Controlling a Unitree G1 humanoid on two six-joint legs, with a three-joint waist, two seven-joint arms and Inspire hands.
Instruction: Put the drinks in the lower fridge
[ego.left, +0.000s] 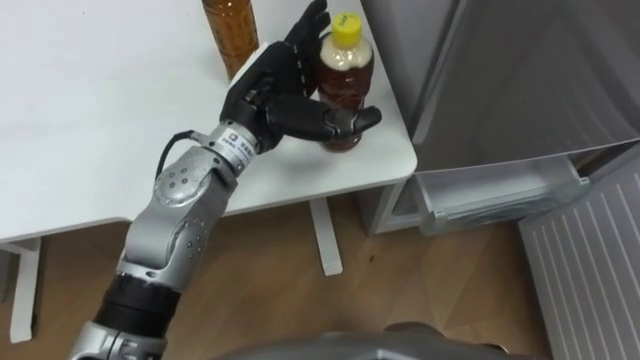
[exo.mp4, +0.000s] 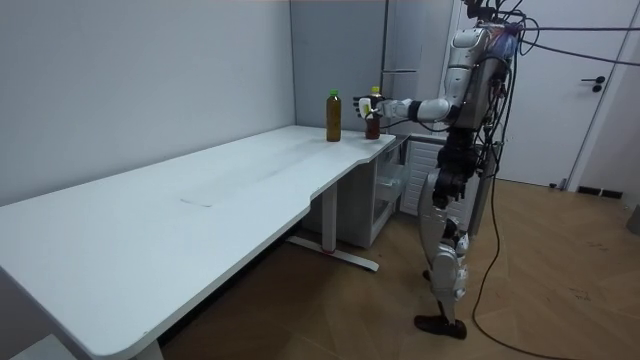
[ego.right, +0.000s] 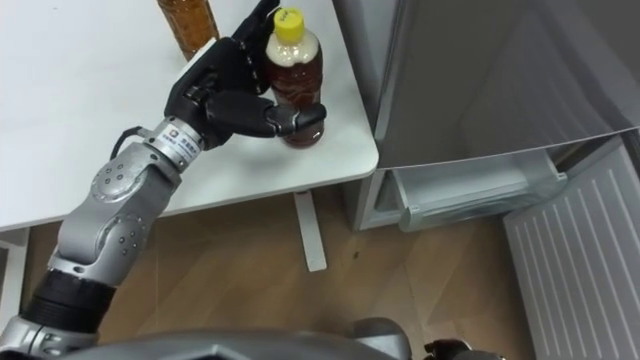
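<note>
Open around the yellow-capped bottle (ego.left: 346, 78) is the left hand (ego.left: 268, 98).

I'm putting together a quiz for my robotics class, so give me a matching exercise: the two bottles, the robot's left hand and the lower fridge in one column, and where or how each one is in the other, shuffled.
1. yellow-capped bottle
2. green-capped bottle
3. left hand
4. lower fridge compartment

A. open, to the right of the white table
B. thumb in front of a bottle, fingers behind it
C. farther back on the table, untouched
D. near the table corner by the fridge, about to be grasped

Pairs: 1-D, 2-C, 3-B, 4-A
</note>
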